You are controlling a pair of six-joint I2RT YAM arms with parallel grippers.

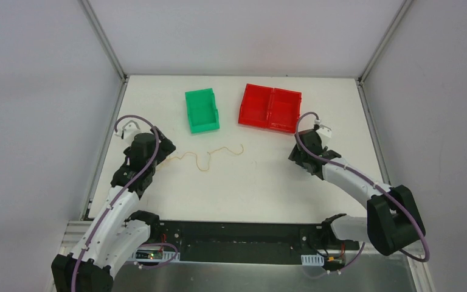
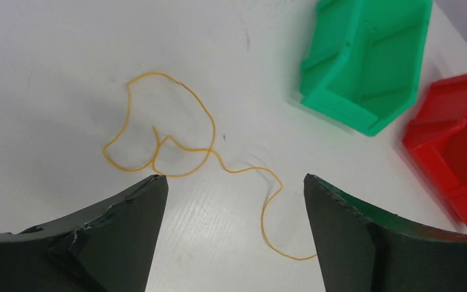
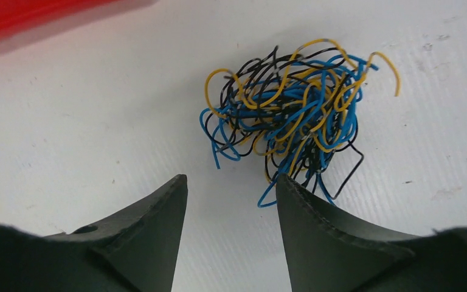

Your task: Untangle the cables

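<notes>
One yellow cable (image 2: 176, 131) lies loose toward the table's left edge, before the left gripper (image 2: 232, 177), which is wide open and empty. Knot of cables (image 3: 286, 112) toward right edge; right gripper (image 3: 231, 176) parted, empty. White table (image 1: 261, 182), grey walls (image 1: 36, 91).

Loose cable (image 1: 210, 157) left of tangle (image 3: 286, 115); bin (image 1: 201, 110), divided tray (image 1: 270, 107) behind.

Right of the green bin (image 1: 202, 111) we show a red bin (image 1: 270, 108); nearer than it, on the white table (image 1: 249, 185), lies a yellow-orange strand (image 2: 211, 149) (the knot (image 3: 286, 115) mixes blue, black and yellow-orange).
</notes>
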